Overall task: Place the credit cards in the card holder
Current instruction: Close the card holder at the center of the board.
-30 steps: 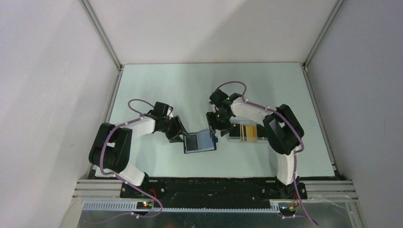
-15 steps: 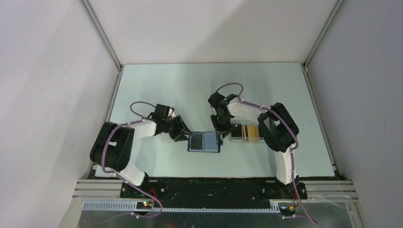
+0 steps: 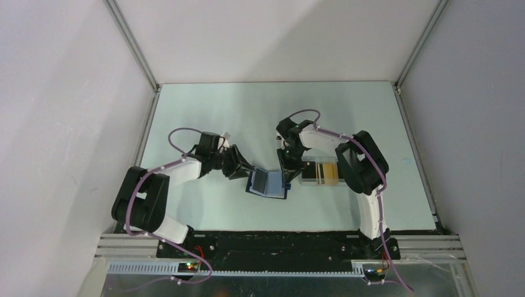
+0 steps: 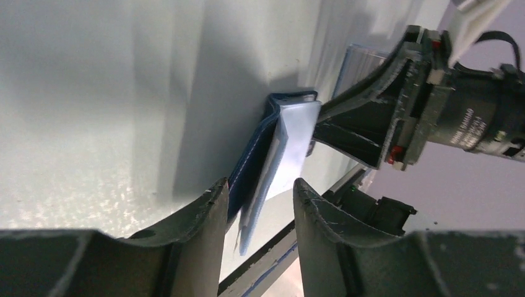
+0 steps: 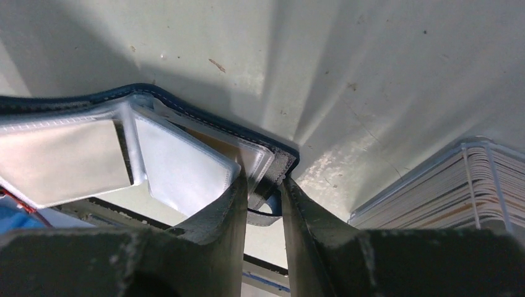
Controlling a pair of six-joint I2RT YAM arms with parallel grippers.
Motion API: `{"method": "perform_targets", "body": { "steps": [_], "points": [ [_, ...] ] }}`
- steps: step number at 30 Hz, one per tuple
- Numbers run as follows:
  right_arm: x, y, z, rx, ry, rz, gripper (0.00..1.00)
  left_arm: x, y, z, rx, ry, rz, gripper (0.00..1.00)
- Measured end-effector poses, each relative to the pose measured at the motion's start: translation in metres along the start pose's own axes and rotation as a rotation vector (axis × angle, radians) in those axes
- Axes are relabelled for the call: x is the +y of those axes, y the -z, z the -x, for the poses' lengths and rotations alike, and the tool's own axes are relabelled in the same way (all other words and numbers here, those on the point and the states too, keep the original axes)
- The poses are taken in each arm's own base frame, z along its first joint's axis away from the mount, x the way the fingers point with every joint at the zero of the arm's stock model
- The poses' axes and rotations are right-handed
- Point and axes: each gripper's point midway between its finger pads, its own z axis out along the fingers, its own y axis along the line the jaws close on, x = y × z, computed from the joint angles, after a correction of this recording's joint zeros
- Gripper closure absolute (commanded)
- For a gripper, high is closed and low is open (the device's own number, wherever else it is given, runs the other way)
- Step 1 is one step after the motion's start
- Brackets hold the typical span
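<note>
The dark navy card holder [image 3: 267, 183] lies open on the table, its clear sleeves facing up and slightly tilted. My right gripper [image 3: 286, 180] is shut on its right corner by the clasp strap; the right wrist view shows the fingers [image 5: 265, 180] pinching the holder [image 5: 179, 164]. My left gripper [image 3: 245, 172] is at the holder's left edge. In the left wrist view its jaws [image 4: 260, 184] stand apart, with the holder's blue cover [image 4: 251, 164] and a loose sleeve between them. The orange-yellow credit cards [image 3: 328, 172] sit stacked in a clear case, with their edges in view [image 5: 489, 185].
The clear plastic case [image 3: 320, 172] stands just right of the right gripper, under the right arm's forearm. The table's near edge and black rail [image 3: 272, 238] lie close below the holder. Enclosure walls bound the table on the left, right and back.
The holder has turned and lifted at its left side. My left gripper has moved up and right along that edge. My right gripper has closed at the right corner.
</note>
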Motion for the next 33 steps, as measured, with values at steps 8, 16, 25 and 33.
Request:
{"method": "perform_targets", "body": {
  "steps": [8, 16, 25, 33],
  "points": [
    [0.026, -0.007, 0.000, 0.029, 0.014, 0.143, 0.72, -0.038, 0.001, -0.020, 0.064, -0.077, -0.115, 0.54],
    [0.047, -0.012, 0.003, 0.033, 0.040, 0.257, 0.73, -0.054, -0.011, -0.036, 0.121, -0.107, -0.143, 0.55],
    [0.050, -0.013, 0.008, 0.015, 0.051, 0.314, 0.77, -0.038, -0.025, -0.036, 0.117, -0.059, -0.077, 0.57],
    [0.045, -0.011, 0.008, 0.012, 0.059, 0.312, 0.78, -0.017, -0.034, -0.039, 0.108, -0.040, 0.022, 0.56]
  ]
}}
